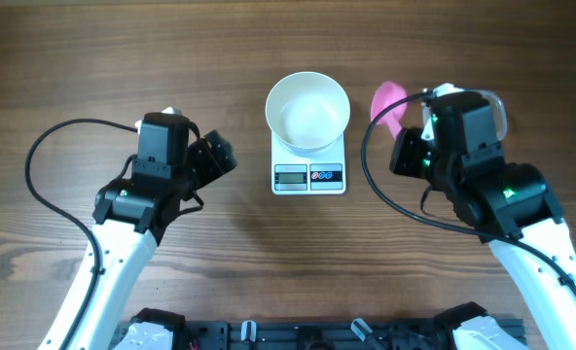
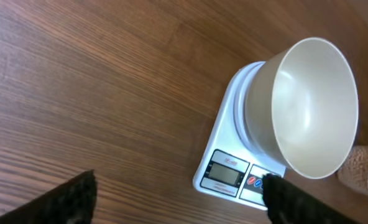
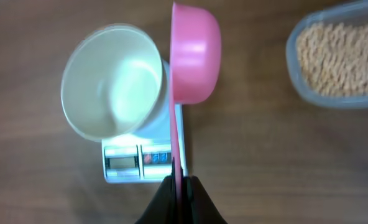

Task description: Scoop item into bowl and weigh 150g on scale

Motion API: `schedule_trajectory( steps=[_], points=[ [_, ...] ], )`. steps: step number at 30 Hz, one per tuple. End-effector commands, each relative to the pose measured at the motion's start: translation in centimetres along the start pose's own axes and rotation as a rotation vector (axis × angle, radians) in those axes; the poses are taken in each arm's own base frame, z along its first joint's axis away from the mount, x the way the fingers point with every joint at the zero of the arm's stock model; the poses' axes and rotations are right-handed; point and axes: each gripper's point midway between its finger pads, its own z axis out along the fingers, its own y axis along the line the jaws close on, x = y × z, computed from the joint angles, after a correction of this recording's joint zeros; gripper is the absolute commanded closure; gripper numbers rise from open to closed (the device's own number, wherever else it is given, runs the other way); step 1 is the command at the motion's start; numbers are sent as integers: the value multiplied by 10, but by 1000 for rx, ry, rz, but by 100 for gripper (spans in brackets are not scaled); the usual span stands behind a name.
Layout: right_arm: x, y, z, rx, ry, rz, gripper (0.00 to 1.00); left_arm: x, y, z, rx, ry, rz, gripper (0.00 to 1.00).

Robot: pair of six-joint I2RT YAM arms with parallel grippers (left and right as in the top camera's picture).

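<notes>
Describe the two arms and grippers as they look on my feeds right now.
Both arms match: white tubular lower links, black blocky joint and wrist housings. The left arm and right arm each trail a looping black cable, and small green lights glow on the housings. The left gripper and right gripper have black fingers.

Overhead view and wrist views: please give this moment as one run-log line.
left gripper: open, empty | right gripper: shut on pink scoop | white bowl: empty, on scale | beans: in clear tub
</notes>
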Motion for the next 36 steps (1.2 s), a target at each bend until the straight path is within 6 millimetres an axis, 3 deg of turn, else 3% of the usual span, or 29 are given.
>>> schedule_trajectory(
  steps=[1, 2, 4, 9, 11, 15, 18, 21, 25, 30, 36],
  points=[
    [-28, -13, -5, 73, -119, 3, 96, 2, 2, -1, -6, 12, 15, 70],
    [-34, -18, -6, 80, -135, 19, 96, 6, -2, -1, 18, 35, 15, 96],
    [-38, -31, -6, 93, -135, 54, 96, 11, -12, -2, 66, 62, 52, 96],
    [-43, -56, -8, 93, -120, 66, 96, 31, -38, -2, 139, 81, 348, 96],
    [-49, -62, -17, 100, -152, 79, 96, 42, -61, -5, 200, 75, 434, 96],
    [-71, -55, -34, 70, -267, 26, 96, 61, -96, -9, 306, 57, 558, 96],
    [-96, -47, -47, 45, -385, -5, 96, 87, -125, -6, 407, 94, 653, 96],
    [-113, -45, -51, 32, -451, -4, 96, 118, -140, 8, 456, 168, 727, 96],
    [-126, -63, -52, 71, -488, 19, 96, 150, -144, 36, 456, 251, 793, 96],
    [-133, -94, -57, 94, -500, 66, 96, 165, -134, 61, 418, 302, 849, 96],
    [-133, -98, -58, 76, -496, 77, 96, 145, -122, 84, 284, 199, 904, 96]
  ],
)
